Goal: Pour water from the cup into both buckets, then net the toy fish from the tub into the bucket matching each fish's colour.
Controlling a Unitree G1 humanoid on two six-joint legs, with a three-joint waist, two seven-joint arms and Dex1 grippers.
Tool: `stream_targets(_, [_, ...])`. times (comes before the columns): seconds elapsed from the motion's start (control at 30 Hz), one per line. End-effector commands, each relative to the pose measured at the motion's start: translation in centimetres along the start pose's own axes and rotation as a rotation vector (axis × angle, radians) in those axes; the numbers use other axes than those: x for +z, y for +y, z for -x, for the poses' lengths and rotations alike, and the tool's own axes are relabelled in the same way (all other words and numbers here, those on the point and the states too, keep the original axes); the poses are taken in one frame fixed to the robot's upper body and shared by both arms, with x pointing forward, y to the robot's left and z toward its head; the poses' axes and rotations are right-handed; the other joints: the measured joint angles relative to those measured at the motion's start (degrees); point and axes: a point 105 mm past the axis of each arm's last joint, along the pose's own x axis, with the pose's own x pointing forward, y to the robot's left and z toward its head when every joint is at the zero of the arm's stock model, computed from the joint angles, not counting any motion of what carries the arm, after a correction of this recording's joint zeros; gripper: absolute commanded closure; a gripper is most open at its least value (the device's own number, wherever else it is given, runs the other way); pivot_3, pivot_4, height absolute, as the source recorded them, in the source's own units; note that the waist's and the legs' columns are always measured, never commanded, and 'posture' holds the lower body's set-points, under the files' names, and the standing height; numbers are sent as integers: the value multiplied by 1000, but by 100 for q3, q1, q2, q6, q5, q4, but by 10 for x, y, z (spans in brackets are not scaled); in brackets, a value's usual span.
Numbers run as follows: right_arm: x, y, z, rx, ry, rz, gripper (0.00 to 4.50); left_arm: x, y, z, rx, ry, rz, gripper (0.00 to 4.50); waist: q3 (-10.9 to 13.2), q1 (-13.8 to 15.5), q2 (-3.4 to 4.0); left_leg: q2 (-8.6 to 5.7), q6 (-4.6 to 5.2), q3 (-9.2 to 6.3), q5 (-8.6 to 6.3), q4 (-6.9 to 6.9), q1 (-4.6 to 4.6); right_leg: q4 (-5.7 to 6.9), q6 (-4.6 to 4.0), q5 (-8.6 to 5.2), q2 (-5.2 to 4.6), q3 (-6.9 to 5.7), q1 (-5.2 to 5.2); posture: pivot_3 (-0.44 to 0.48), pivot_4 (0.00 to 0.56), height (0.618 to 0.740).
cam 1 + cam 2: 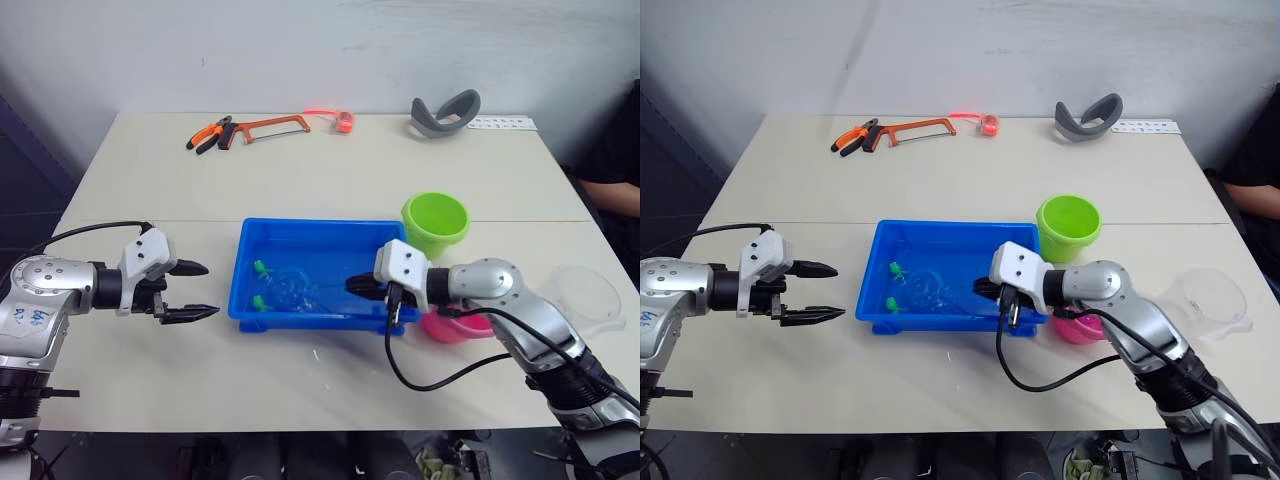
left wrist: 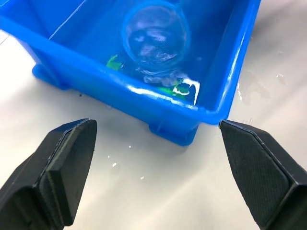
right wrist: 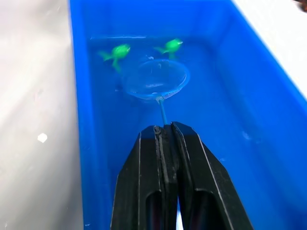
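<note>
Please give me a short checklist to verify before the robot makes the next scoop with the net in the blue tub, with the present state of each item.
1. Right gripper shut on the net handle: ok.
2. Net hoop down inside the tub: ok.
3. Green fish close by the hoop, not yet in it: ok.
4. Green bucket upright beside the tub: ok.
5. Left gripper open, outside the tub: ok.
6. Water in the buckets: cannot tell.

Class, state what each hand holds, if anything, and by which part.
The right hand holds the net by its handle, hoop in the tub. The left hand is open and holds nothing.
</note>
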Motion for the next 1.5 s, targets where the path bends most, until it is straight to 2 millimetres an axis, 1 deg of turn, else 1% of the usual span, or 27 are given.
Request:
stream_targets(0.03, [7,2,-9,28,-16,126,4500,12,2,7,22,-14,-47,63,0,-3,0,-1,0,1,0,0,0,1,0,0,0,1,0,0,150,740])
stream_targets(0.1, [6,4,-14,46,-25,144,4500,12,1,6,20,-14,-47,63,0,-4,0,0,-1,1,1,0,0,1,0,0,1,1,-1,0,150,740])
stream_targets(0.23, [14,9,-22,79,-84,124,4500,13,1,6,17,-14,-50,63,0,-5,0,2,-5,1,2,0,0,3,0,0,3,0,-2,0,150,740])
stream_targets(0.37, [25,8,-24,74,-150,36,4500,14,1,5,14,-20,-52,63,0,-7,0,3,-6,0,2,0,0,6,0,0,3,0,-2,0,150,740])
stream_targets(0.53, [30,3,-12,58,-181,-77,4500,19,2,3,-1,-52,-46,63,0,-4,0,3,-7,0,2,0,0,7,0,0,2,-1,-1,0,150,740])
stream_targets(0.63, [31,-1,0,38,-182,-126,4500,33,7,3,-5,-137,1,63,0,12,0,3,-6,-1,1,0,-1,8,0,0,2,-2,-1,0,150,740])
stream_targets(0.77, [33,-6,17,-6,-184,-191,4500,49,11,0,-27,-198,11,63,-1,17,-1,-2,-5,-4,1,0,-1,7,0,0,-4,-7,2,0,150,740])
stream_targets(0.83, [32,-8,29,-37,-179,-216,4500,58,12,-6,-42,-237,9,63,-1,14,-1,-2,-5,-3,1,0,-1,6,0,0,-3,-5,3,0,150,740])
stream_targets(0.9, [31,-11,47,-92,-165,-229,4500,69,12,-14,-73,-281,6,63,0,10,-1,0,-6,-1,1,0,0,6,0,0,0,-3,2,0,150,740])
stream_targets(1.03, [35,-18,80,-216,-154,-233,4500,81,11,-31,-118,-306,-26,63,0,24,-1,0,-9,-2,3,-2,-4,5,1,0,5,-2,2,0,150,740])
stream_targets(1.07, [36,-24,95,-291,-152,-227,4500,89,10,-39,-142,-331,-38,63,0,34,-1,-4,-9,-2,3,-2,-3,4,1,0,7,-1,2,0,150,740])
stream_targets(1.1, [37,-27,106,-343,-151,-223,4500,95,9,-45,-160,-348,-47,63,0,42,-1,-3,-9,-2,3,0,-5,1,1,1,7,-1,3,0,150,740])
stream_targets(1.13, [37,-31,118,-401,-138,-217,4500,102,6,-52,-183,-372,-58,63,0,58,-1,-6,-8,-4,4,0,-5,1,2,1,14,-3,3,0,150,740])
stream_targets(1.2, [35,-35,137,-481,-108,-211,4500,112,2,-62,-218,-400,-80,63,0,66,-1,-8,-8,-1,4,4,-5,-3,4,2,27,2,4,0,150,740])
stream_targets(1.33, [31,-46,172,-641,-17,-174,4500,129,-10,-80,-293,-451,-110,63,0,44,-1,-6,-12,0,6,4,-4,-4,4,2,32,9,4,0,150,740])
stream_targets(1.4, [27,-51,183,-700,48,-134,4500,135,-14,-86,-320,-467,-129,63,0,15,-1,-5,-14,4,7,2,-3,-3,4,2,33,12,3,0,150,740])
stream_targets(1.5, [19,-56,191,-744,151,-67,4500,146,-19,-92,-342,-503,-147,63,-1,8,-1,-3,-15,6,8,2,1,-4,4,2,39,17,3,0,150,740])
